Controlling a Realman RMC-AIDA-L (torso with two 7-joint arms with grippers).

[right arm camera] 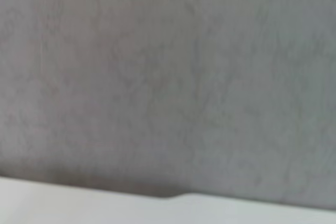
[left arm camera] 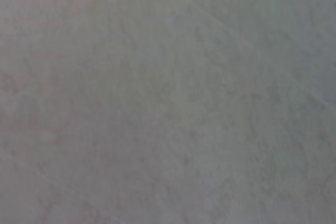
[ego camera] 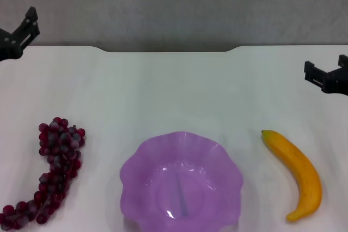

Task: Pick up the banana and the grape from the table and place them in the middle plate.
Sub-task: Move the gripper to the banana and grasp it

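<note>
In the head view the banana [ego camera: 298,173] lies on the white table [ego camera: 174,91] at the near right, stem tip pointing away. The grape bunch [ego camera: 56,171] lies at the near left. The purple scalloped middle plate [ego camera: 134,162] stands between them at the near centre and holds nothing. My left gripper [ego camera: 19,25] hovers at the far left edge, open and empty, well beyond the grapes. My right gripper [ego camera: 326,69] hovers at the right edge, open and empty, beyond the banana. The left wrist view shows only the grey wall, the right one also a strip of the white table.
The table's far edge has a notch [ego camera: 168,50] in front of a grey wall [ego camera: 174,4]. The right wrist view shows a strip of the table edge [right arm camera: 105,205] under the wall.
</note>
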